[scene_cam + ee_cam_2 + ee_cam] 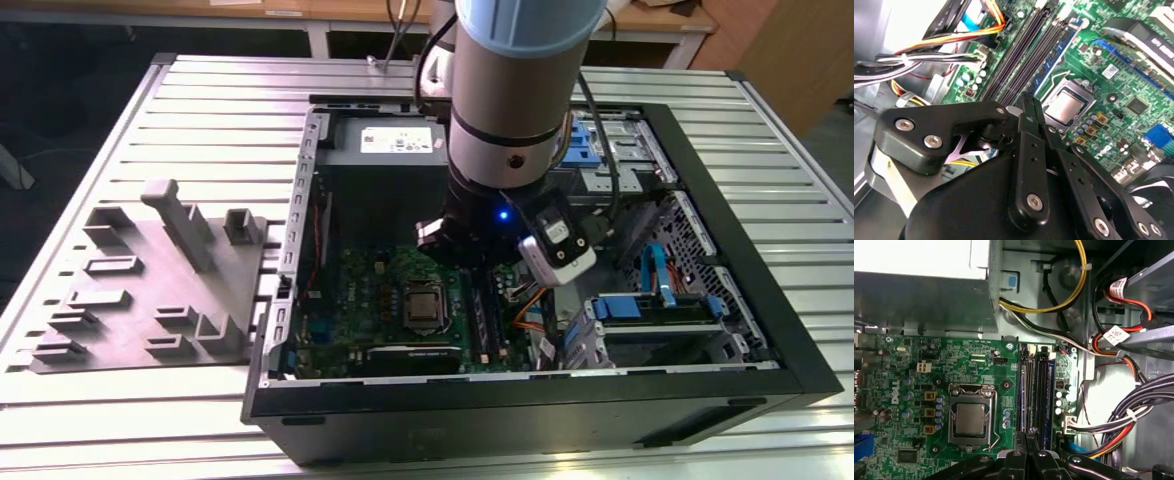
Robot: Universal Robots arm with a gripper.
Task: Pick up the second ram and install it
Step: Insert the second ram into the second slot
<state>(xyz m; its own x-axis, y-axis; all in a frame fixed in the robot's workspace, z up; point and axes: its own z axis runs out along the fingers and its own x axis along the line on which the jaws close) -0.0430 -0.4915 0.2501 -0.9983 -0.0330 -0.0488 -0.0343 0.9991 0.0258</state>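
My gripper [1028, 104] hangs inside the open computer case, low over the bank of long black memory slots [1036, 390] beside the silver CPU [970, 419]. Its fingers are shut tip to tip, and nothing shows between them in both wrist views. A thin blue board edge, a ram stick [1063, 47], stands seated in the slot nearest the CPU. Another blue edge [1050, 390] runs along the slot on the cable side. I cannot tell which of them is the second ram. In the exterior view the arm's wrist [514, 150] covers the gripper above the motherboard [360, 300].
A grey holder fixture [160, 290] with upright posts stands on the slatted table to the exterior view's left of the case. Cable bundles [1134, 410] crowd the slots on the side away from the CPU. The power supply [387, 140] and drive bays [667, 300] hem in the motherboard.
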